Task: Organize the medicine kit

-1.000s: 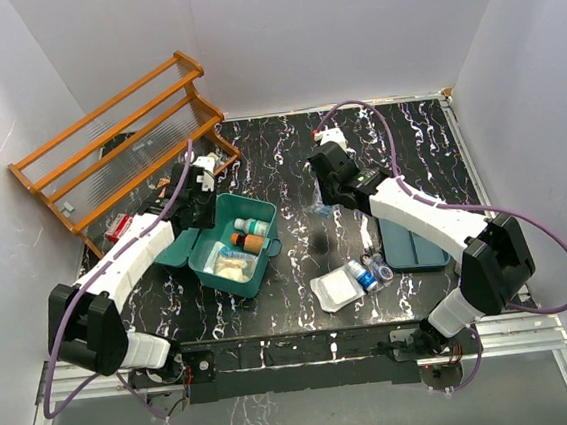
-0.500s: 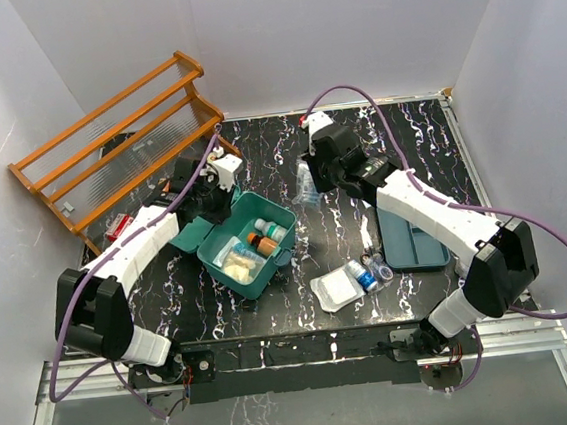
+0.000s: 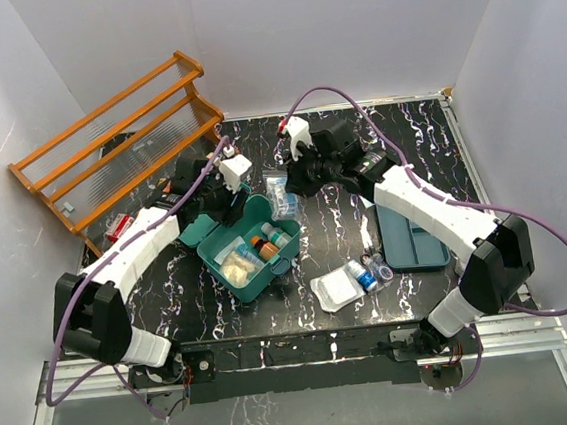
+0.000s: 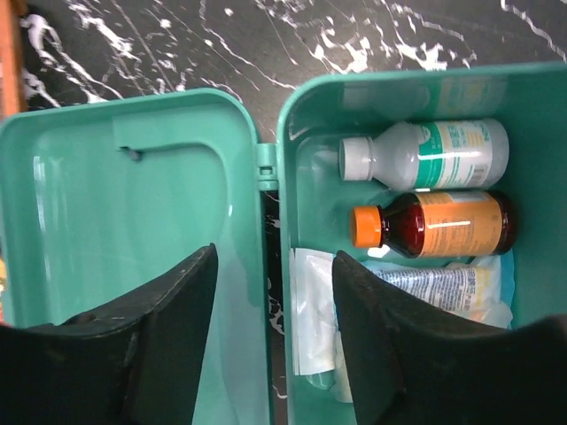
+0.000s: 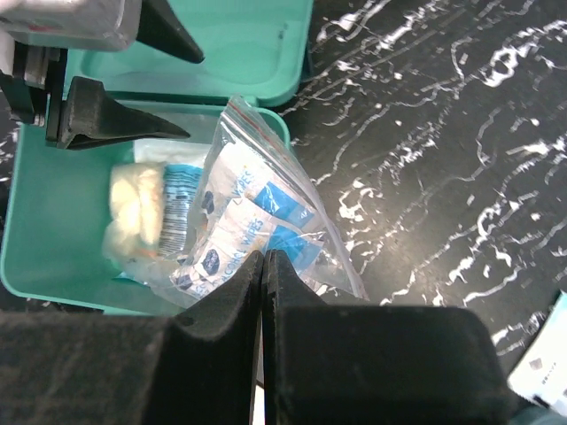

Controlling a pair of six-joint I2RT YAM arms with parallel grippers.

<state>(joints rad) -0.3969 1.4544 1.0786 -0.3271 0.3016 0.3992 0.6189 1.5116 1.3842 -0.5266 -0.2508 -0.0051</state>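
Medicine kit [image 4: 106,221] sits left of the surface's centre, lid laid flat open toward the left edge. My right hand [image 5: 264,261] is pinched tight on the top of a clear zip bag [image 5: 257,212] of packets, which hangs over the box's far right corner. My left hand [image 4: 275,266] hovers above the hinge, partly spread, holding nothing. Inside the box: white bottle [image 4: 425,155], amber bottle [image 4: 434,221], cotton roll [image 5: 133,204]. To do this well I'd carry the bag inward past the rim, lower it flat onto the soft items rather than the bottles, release only once it rests, and keep my left hand out of the way.
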